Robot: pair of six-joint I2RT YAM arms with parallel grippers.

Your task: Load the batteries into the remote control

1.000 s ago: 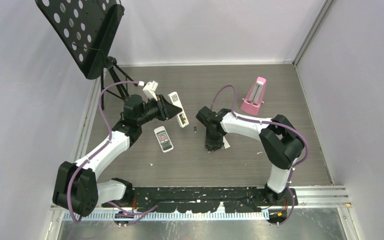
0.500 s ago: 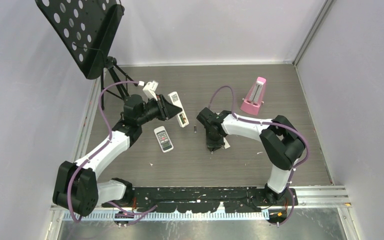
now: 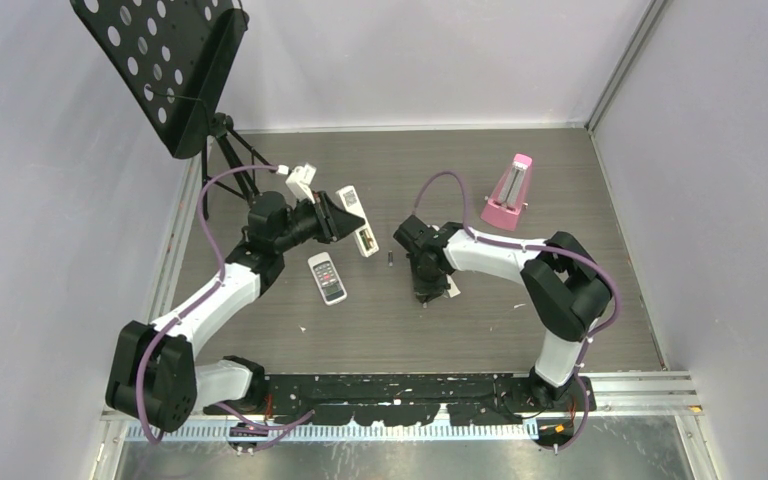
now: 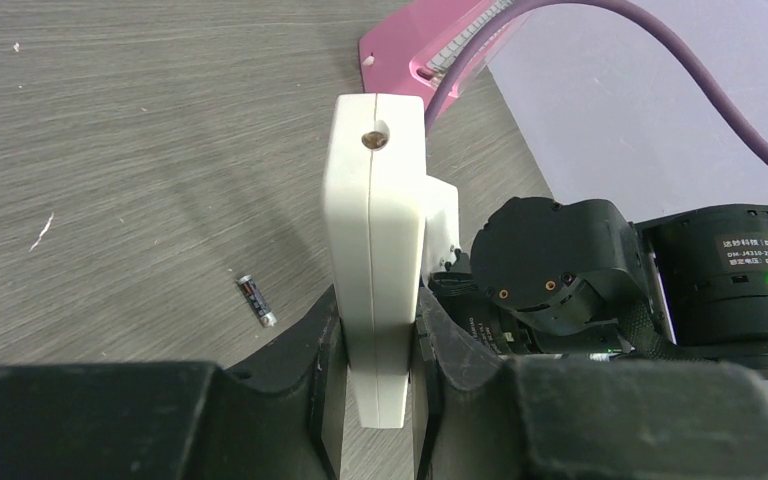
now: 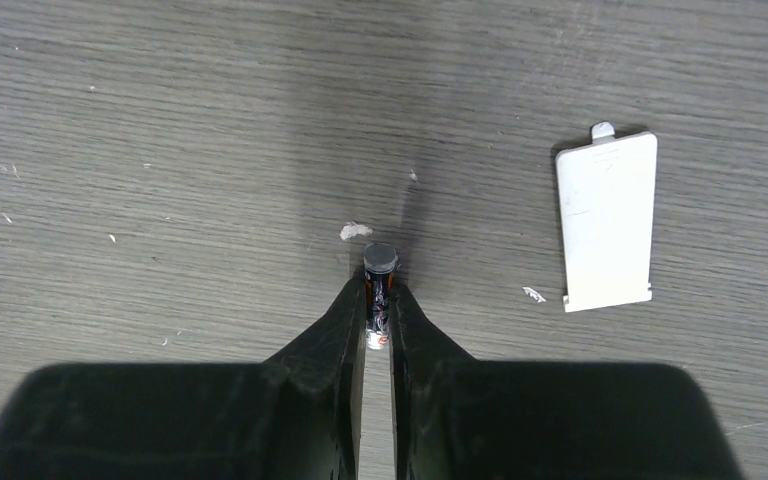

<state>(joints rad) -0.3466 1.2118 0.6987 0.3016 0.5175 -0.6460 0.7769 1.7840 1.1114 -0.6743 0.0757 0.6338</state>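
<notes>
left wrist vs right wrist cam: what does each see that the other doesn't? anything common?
Left wrist only: a white remote seen edge-on, clamped in the left jaws; a loose battery lying on the table; the pink metronome; the right arm and its purple cable.
Right wrist only: a battery pinched in the right jaws, its dark end cap towards the camera; a white battery cover lying flat to its right.
Both: the grey wood-grain table, with small white flecks on it.
</notes>
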